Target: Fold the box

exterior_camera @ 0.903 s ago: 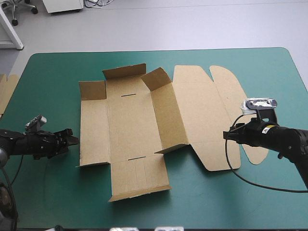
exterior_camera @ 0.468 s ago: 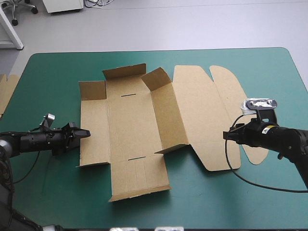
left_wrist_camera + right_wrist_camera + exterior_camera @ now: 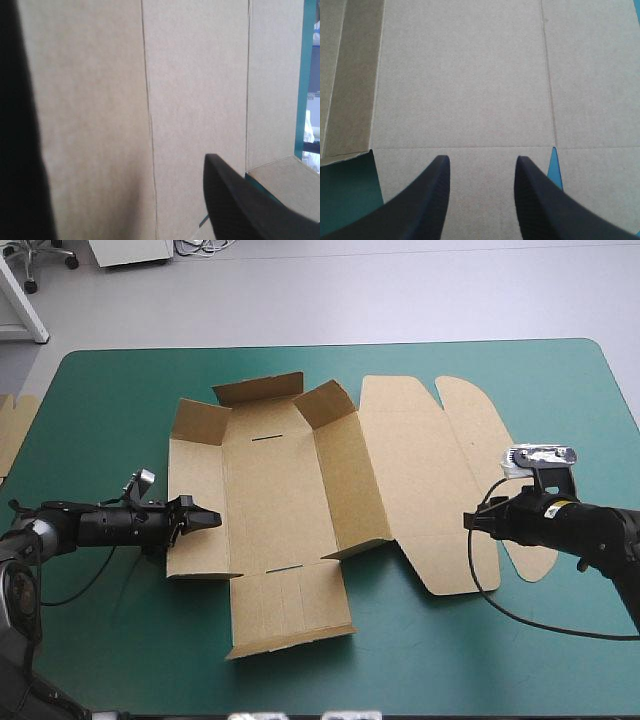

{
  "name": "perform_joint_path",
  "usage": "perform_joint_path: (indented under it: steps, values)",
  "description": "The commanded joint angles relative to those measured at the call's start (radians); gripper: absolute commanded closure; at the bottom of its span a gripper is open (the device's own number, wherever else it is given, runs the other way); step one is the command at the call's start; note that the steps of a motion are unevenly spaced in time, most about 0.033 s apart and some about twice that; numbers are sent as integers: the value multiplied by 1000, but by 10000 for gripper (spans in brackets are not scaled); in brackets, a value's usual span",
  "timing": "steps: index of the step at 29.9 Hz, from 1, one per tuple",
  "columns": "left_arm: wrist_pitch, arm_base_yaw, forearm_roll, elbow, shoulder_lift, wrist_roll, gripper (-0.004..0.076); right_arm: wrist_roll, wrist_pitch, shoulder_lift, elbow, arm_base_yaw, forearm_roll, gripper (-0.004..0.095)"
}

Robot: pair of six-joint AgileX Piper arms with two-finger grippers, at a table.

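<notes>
The brown box (image 3: 270, 490) lies opened out on the teal-green cover (image 3: 110, 400), with the lid (image 3: 420, 470) flat to the right. Its left wall (image 3: 195, 480) is tilted up off the table, and the right wall (image 3: 345, 480) stands raised. My left gripper (image 3: 205, 518) reaches in low against the left wall. In the left wrist view brown board (image 3: 190, 75) fills the picture, with one black finger (image 3: 240, 210) near it and the other a dark band far to the side, so the gripper is open. My right gripper (image 3: 470, 521) (image 3: 481, 162) is open over the lid's right side.
An edge of more brown board (image 3: 15, 430) shows at the table's left edge. The near flap (image 3: 290, 610) of the box lies flat toward the front edge. Bare cover lies around the box on all sides.
My left gripper has moved right from the open cover to the box's left wall, and that wall has tipped up from flat. The right arm has stayed where it was.
</notes>
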Motion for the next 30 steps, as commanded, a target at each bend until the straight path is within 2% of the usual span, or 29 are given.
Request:
perform_joint_path:
  steps: [1,6,9,11,12,17,20,24,30]
  values:
    - [-31,-10,-31,-13,-27,11,379,-2,-37,-13,-37,-5,13,507]
    - [-31,-10,-38,-34,-27,11,457,-2,-36,-13,-37,-5,13,507]
    - [-34,-10,-53,-36,-27,11,586,-2,-32,-13,-37,-5,13,507]
    - [-34,-10,-63,-36,-27,36,713,-2,-29,-13,-37,-5,13,507]
    - [-34,-10,-68,-36,-27,50,731,-2,-27,-13,-37,-5,13,507]
    - [-31,-10,-30,-40,-27,62,734,-2,-25,-13,-37,-5,11,507]
    - [5,-10,38,-81,-27,51,734,-2,-25,-13,-37,-5,9,507]
    - [75,-10,107,-185,-27,48,734,-4,-25,-13,-37,-5,9,507]
    - [204,-33,318,-405,-15,-45,734,-6,-31,-13,-37,-5,9,507]
